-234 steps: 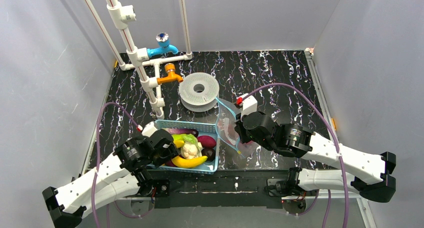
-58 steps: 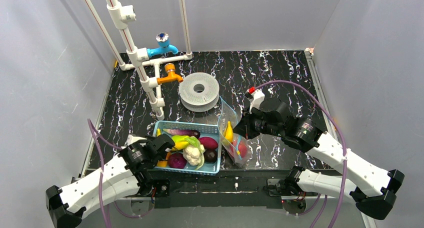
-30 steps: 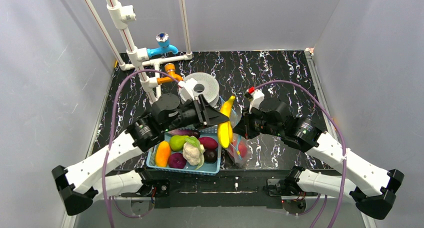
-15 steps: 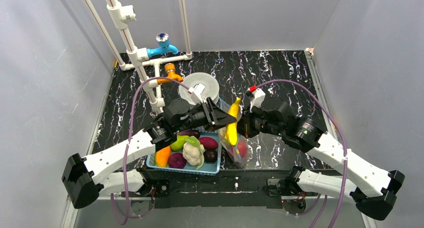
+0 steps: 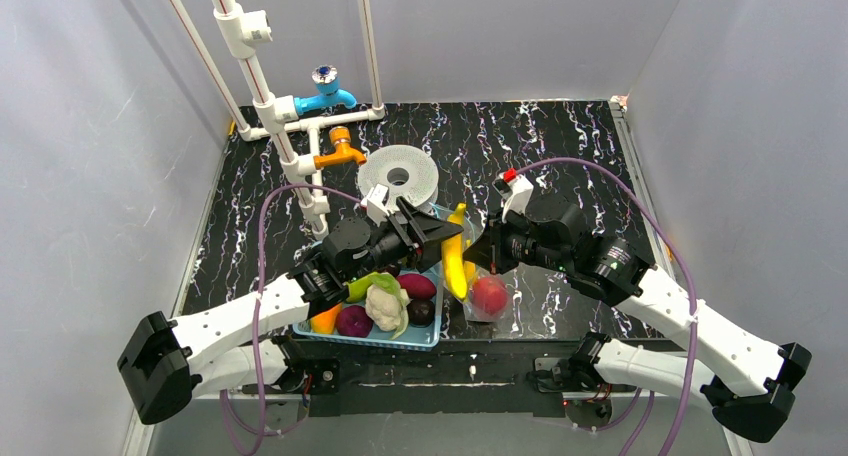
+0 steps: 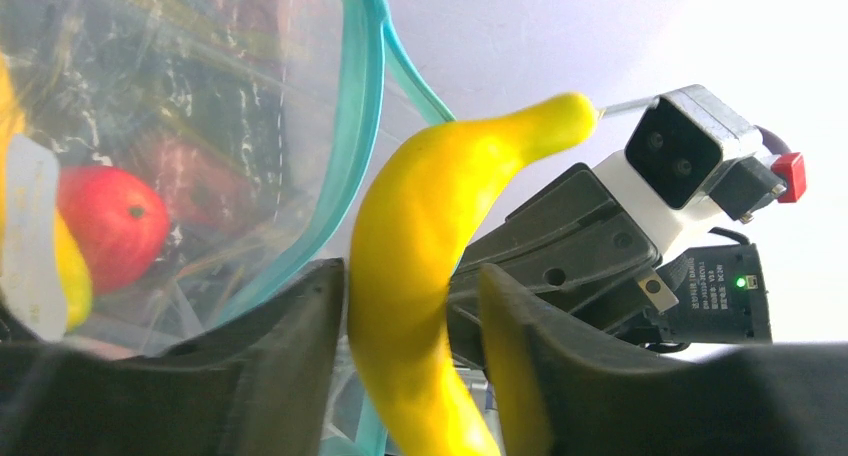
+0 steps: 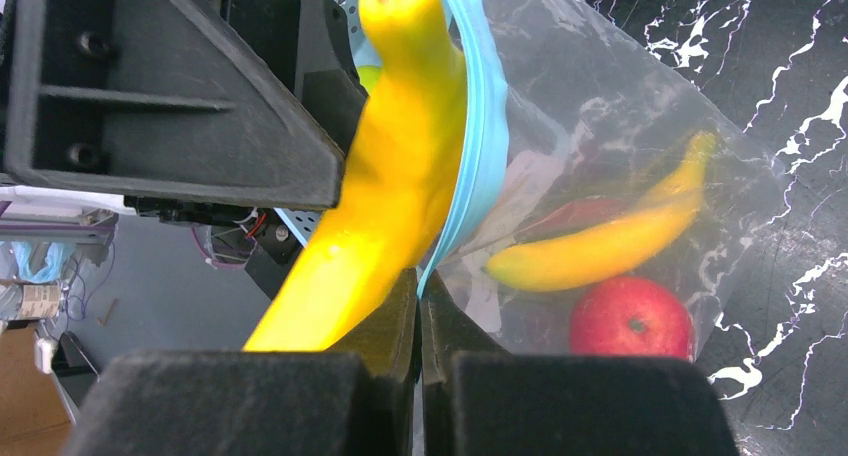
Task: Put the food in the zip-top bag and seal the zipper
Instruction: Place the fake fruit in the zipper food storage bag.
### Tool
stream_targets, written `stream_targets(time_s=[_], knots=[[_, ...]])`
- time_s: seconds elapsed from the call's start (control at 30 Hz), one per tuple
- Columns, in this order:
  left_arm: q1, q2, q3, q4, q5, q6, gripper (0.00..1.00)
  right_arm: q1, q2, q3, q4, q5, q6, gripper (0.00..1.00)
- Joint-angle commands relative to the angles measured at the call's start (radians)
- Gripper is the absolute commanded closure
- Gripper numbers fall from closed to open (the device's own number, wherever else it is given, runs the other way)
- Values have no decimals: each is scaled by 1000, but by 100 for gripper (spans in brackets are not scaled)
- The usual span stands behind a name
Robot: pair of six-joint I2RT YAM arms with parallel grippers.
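Your left hand (image 6: 400,286) is opening mid-length on a glossy yellow banana (image 6: 450,186), poised at the mouth of the zip-top bag (image 7: 600,116); it looks light, hard and slippery, so hold its middle. Your right hand (image 7: 418,311) pinches the floppy bag by its stiffer zipper (image 7: 482,126).

Lab test booth: plain grey walls (image 5: 90,176), mock tap rig (image 5: 325,94).

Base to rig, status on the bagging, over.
Left tool opening on banana at zip-top bag mouth. Right tool shut on zipper. Apple, second banana bagged. More food in basket.
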Motion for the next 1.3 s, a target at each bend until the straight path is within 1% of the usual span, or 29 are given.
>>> stream_targets(time_s=[0.0,0.07,0.13,0.17,0.33,0.47,0.53,0.67,0.77,0.9,1.03,1.1,1.17,1.27], knots=[[-3,-11,13,36,-24,-8,26,-2,-8,13,63,-2,3,99],[-2,-24,25,-3,-30,8,18,-2,-10,15,61,-1,2,99],[-3,-39,49,-76,-39,33,10,-2,-9,15,58,1,0,99],[-3,-47,70,-129,-47,48,9,-1,-9,15,58,2,-1,99],[-2,-67,196,-444,-99,139,7,-2,-7,10,60,1,0,99],[-2,-60,293,-667,-199,120,2,-2,-2,10,65,-8,1,99],[-2,-36,353,-753,-217,111,2,-2,0,12,65,-9,2,99],[-2,28,449,-861,-215,116,2,-1,1,12,65,-11,4,99],[-2,57,506,-970,-246,127,2,-2,0,12,64,-11,5,99],[-2,23,487,-939,-266,136,2,-2,-2,10,62,-10,6,99],[-2,-8,444,-891,-263,148,5,-2,3,12,65,-17,7,99],[-2,-11,451,-885,-246,201,7,-2,5,12,65,-19,6,99],[-3,-13,468,-863,-208,294,9,-2,7,11,65,-20,7,99],[-3,-17,520,-866,-165,399,11,-2,8,8,66,-19,8,99]])
